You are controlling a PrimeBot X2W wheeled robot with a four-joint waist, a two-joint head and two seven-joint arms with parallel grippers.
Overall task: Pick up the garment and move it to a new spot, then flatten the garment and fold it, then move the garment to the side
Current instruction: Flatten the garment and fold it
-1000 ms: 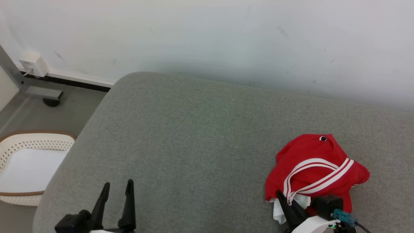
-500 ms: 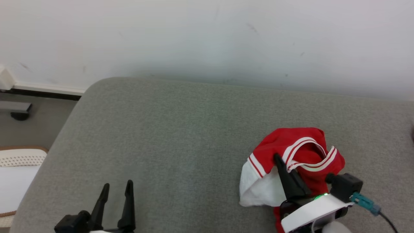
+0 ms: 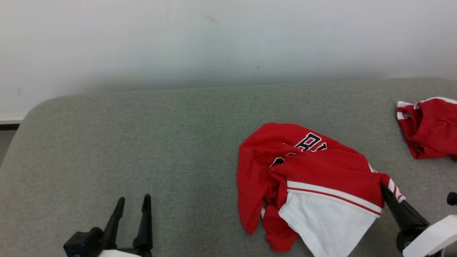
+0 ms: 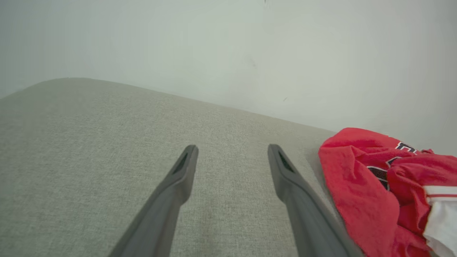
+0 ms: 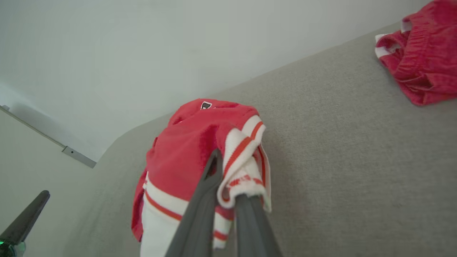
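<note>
Nearest the robot, the left tool point(image 3: 134, 198) is hovering low over the grey padded surface point(image 3: 142, 142). Its two dark fingers are standing wide apart with nothing between them. In the left wrist view only bare grey fabric is showing in the gap.

On the other side, the right tool point(image 3: 385, 191) is pinching its fingers tight on the garment point(image 3: 321, 167). It is gripping a bunched bit of the red-and-white striped edge. In the right wrist view that striped trim is folding over and around the closed fingertips, and the cloth is hanging down from them.

The garment is a red jersey with a white panel, white and red stripes, and black lettering outlined in white. It is lying crumpled on the right half of the padded surface, reaching from the right tool's grip leftward toward the middle. The white panel is lying nearest the robot and the lettered red part farther back. It is lying well apart from the left tool.

Farther back, at the right edge, a second red piece of clothing point(image 3: 428, 128) with white trim is lying bunched on the same surface, apart from the jersey.

Behind everything, a plain pale wall point(image 3: 214, 35) is running along the far edge of the padded surface.
</note>
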